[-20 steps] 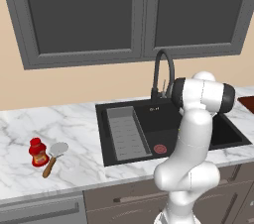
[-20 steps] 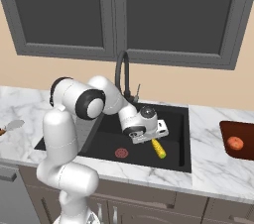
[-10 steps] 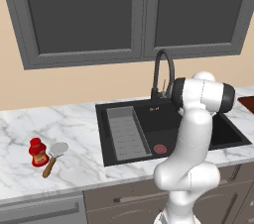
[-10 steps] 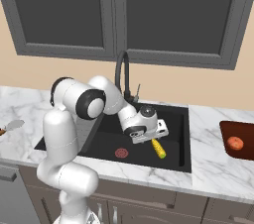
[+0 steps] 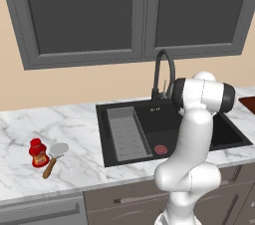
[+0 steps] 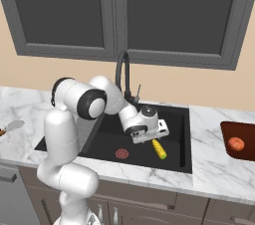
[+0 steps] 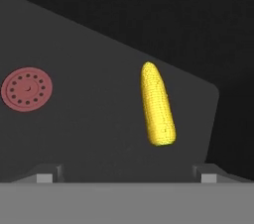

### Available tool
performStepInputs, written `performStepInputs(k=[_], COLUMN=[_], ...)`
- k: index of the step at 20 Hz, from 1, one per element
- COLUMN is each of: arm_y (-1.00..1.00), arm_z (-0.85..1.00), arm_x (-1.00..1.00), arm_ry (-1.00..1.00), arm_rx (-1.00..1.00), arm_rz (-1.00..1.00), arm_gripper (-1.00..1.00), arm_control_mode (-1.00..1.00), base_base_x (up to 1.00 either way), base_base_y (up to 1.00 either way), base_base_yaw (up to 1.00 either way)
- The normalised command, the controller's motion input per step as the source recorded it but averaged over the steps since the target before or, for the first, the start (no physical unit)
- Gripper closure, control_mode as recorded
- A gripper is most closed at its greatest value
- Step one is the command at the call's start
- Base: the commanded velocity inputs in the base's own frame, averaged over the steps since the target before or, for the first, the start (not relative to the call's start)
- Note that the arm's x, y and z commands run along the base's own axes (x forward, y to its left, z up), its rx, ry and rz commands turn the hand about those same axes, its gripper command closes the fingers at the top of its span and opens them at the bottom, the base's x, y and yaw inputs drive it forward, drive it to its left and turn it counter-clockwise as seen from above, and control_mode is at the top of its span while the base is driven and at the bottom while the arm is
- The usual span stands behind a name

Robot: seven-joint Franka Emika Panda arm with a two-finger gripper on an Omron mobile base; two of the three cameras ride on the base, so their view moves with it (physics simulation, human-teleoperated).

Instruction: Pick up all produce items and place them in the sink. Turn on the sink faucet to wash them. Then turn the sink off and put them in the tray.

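Hand view looked down on the corn cob (image 7: 158,106), lying flat on the floor of the sink (image 7: 99,134), off to one side of the red drain (image 7: 27,89) and apart from it. The jaws stood spread wide and empty, hanging over the cob. From the right base view the gripper (image 6: 155,138) hovered just above the cob (image 6: 159,149), while the orange-red vegetable (image 6: 236,144) sat on the tray (image 6: 226,134), well apart from the drain. I judged the cob light, stiff and round enough to roll, so a pinch across its thick middle looked safest.
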Motion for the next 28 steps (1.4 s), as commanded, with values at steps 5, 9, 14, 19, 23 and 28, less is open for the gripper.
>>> performStepInputs(k=[5,9,14,19,23,28], arm_y=[-0.2,-0.29,-0.12,0.0,0.0,0.0], arm_z=[-0.16,-0.24,-0.2,-0.22,-0.13,-0.11], arm_x=[0.13,0.11,0.01,0.0,0.0,0.02], arm_ry=[0.0,0.0,0.01,0.01,0.0,0.0], arm_rx=[0.08,0.07,0.03,0.0,0.0,0.0], arm_rz=[0.08,0.1,0.05,0.02,0.01,0.0], arm_gripper=[-1.0,-1.0,-1.0,-1.0,-1.0,-1.0], arm_control_mode=[-1.0,-1.0,-1.0,-1.0,-1.0,-1.0], base_base_x=[0.0,0.0,0.0,0.0,0.0,0.0], base_base_y=[0.0,0.0,0.0,0.0,0.0,0.0], base_base_yaw=[0.0,0.0,0.0,0.0,0.0,0.0])
